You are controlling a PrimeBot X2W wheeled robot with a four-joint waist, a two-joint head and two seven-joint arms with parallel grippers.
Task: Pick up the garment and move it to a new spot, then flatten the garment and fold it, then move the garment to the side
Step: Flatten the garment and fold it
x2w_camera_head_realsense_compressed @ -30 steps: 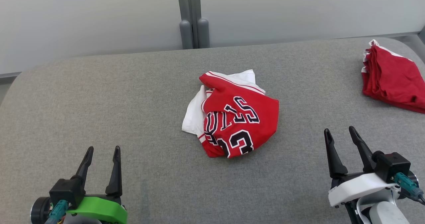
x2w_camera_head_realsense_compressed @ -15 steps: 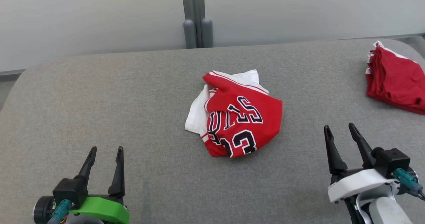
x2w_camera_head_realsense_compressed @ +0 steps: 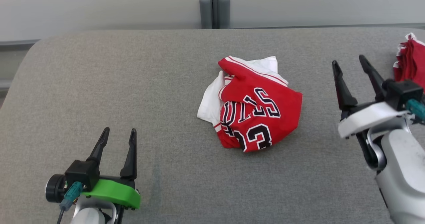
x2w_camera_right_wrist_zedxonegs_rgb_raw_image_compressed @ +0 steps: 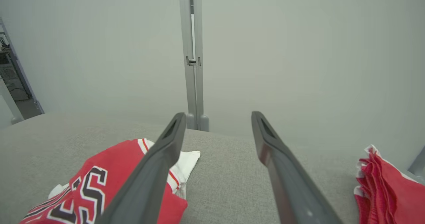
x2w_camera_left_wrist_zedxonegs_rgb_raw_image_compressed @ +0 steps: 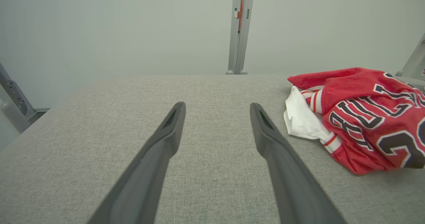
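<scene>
Red basketball jersey (x2w_camera_head_realsense_compressed: 255, 108) sits crumpled in a heap at the middle of the grey fabric tabletop (x2w_camera_head_realsense_compressed: 132, 84). Its black-and-white lettering and the number 23 face up, and a white layer pokes out along its left and far edges. Nothing is touching it.

To its right is the right gripper (x2w_camera_head_realsense_compressed: 348, 59), well apart from the cloth, two dark fingers spread wide with nothing between them. From the right wrist camera, the jersey lies low on the left, partly behind one finger.

Over at the near left, the left gripper (x2w_camera_head_realsense_compressed: 120, 130) is also well clear of the jersey, fingers parted and empty, pointing across bare grey fabric. Its wrist camera has the heap off to the right of the fingertips.

At the table's far right edge, just beyond the right gripper, lies a pile of folded red cloth (x2w_camera_head_realsense_compressed: 410, 61) with white trim. At the back, a grey post (x2w_camera_head_realsense_compressed: 214, 5) stands against a pale wall.
</scene>
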